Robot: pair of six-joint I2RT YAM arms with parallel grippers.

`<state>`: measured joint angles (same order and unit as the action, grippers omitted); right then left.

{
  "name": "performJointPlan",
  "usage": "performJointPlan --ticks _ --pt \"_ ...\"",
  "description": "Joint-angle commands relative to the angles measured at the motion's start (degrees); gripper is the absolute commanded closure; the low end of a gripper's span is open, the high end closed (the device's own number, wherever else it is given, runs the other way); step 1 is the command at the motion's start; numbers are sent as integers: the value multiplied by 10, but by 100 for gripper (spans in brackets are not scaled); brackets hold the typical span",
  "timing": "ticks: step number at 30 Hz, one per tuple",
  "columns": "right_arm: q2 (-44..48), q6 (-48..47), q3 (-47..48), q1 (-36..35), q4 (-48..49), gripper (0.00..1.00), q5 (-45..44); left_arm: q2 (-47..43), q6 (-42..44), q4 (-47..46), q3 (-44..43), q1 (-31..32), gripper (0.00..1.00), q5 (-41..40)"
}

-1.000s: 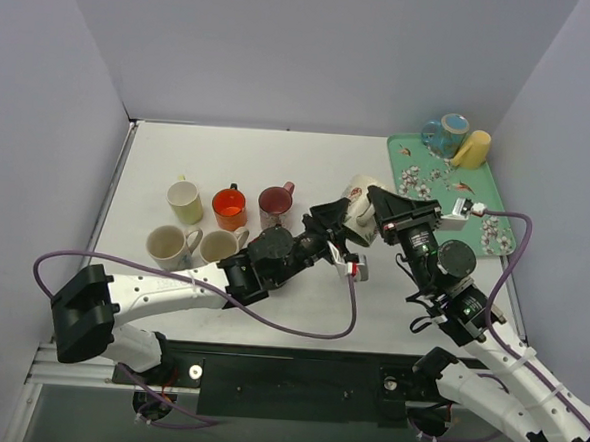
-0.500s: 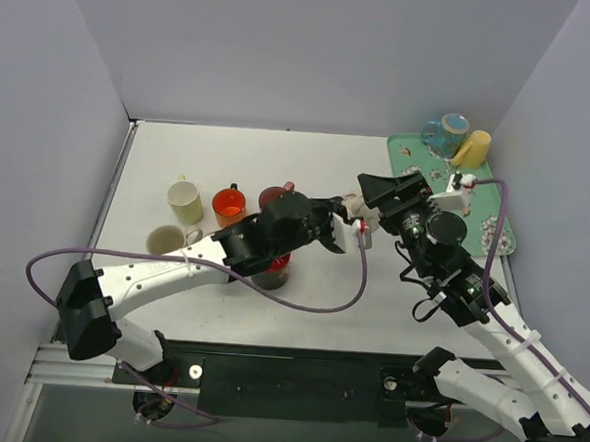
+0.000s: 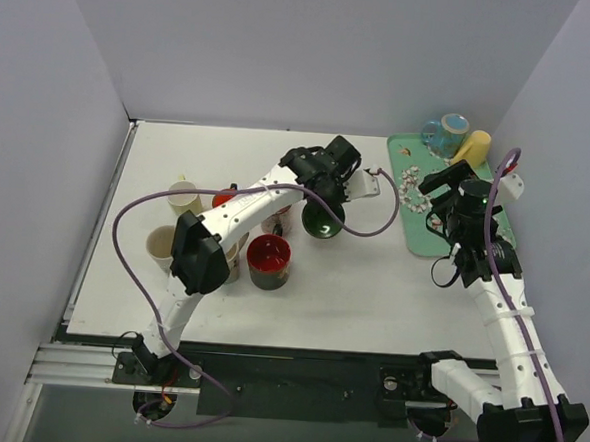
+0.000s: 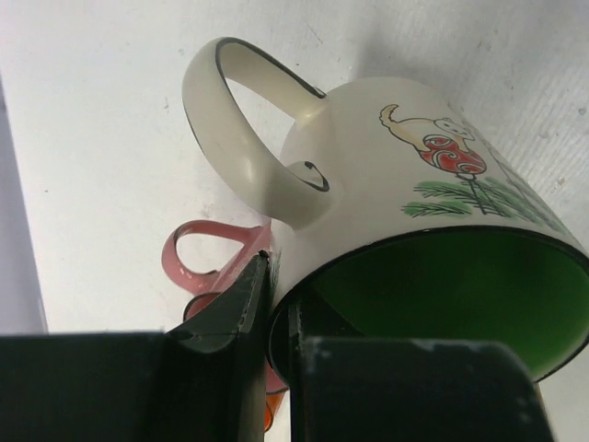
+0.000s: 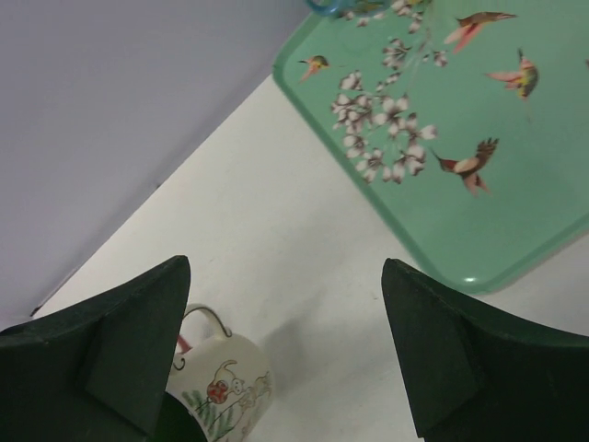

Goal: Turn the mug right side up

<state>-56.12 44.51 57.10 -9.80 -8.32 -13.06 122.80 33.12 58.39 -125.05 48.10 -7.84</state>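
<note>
The mug [image 3: 322, 220] is white with a cat picture and a green inside. My left gripper [image 3: 323, 196] holds it by the rim near the table's back middle, its green opening facing up toward the top camera. In the left wrist view the mug [image 4: 405, 184] is tilted with its handle at the upper left. There my left gripper [image 4: 276, 308] is shut with one finger inside the rim and one outside. My right gripper [image 3: 439, 195] stands open over the tray's left edge, apart from the mug. In the right wrist view the mug [image 5: 225, 391] lies low between the fingers of my right gripper [image 5: 285, 276].
The green flowered tray [image 3: 426, 234] at the right back carries a blue mug [image 3: 445, 135] and a yellow mug [image 3: 473, 149]. Upright mugs stand at the left: yellow-green [image 3: 184, 202], orange [image 3: 226, 199], red [image 3: 268, 261], cream [image 3: 163, 243]. A pink mug [image 4: 212, 262] shows behind the held mug.
My right gripper opened, let go of the mug and drew back right over the tray. My left gripper closed on the rim and carried the mug down.
</note>
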Motion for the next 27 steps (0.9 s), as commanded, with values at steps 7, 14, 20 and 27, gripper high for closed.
performJointPlan --ticks 7,14,20,27 --pt "-35 -43 -14 52 -31 20 -15 108 26 81 -155 -21 100 22" --pt "-43 -48 -18 61 -46 20 21 145 26 48 -148 -49 100 41" --pt "-58 -52 -28 69 -53 21 57 165 6 47 -145 -48 98 55" --pt "-77 -79 0 87 -93 20 39 127 -24 12 -151 -50 25 67"
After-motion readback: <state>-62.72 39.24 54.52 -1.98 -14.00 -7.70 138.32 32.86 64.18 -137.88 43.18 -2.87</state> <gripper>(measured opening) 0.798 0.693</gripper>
